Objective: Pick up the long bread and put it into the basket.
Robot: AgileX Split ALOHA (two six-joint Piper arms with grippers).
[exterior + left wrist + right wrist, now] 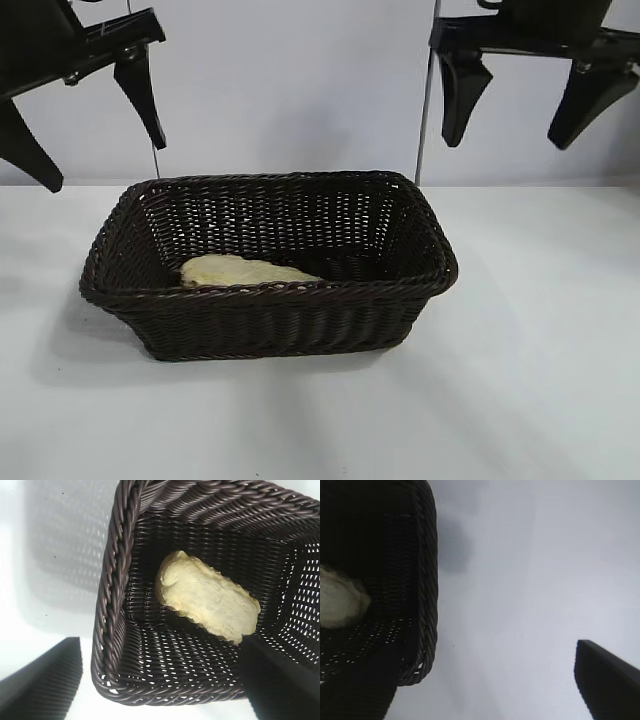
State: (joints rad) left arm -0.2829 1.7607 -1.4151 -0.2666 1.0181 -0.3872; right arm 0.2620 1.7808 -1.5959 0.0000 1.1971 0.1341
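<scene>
1. I am holding my right gripper (535, 100) at the upper right of the exterior frame, fingers spread and gripping nothing, above the desk (540, 330) beside the basket (270, 300).
2. My left gripper (85, 110) is hanging at the upper left, fingers also spread and empty.
3. The long bread (207, 597) is lying pale side up on the basket floor, toward the lower left of the basket in the exterior view.
4. I am judging little risk: a low-swinging finger could snag the braided rim and drag the basket.
5. I am counting one loaf, one basket, two grippers.
</scene>
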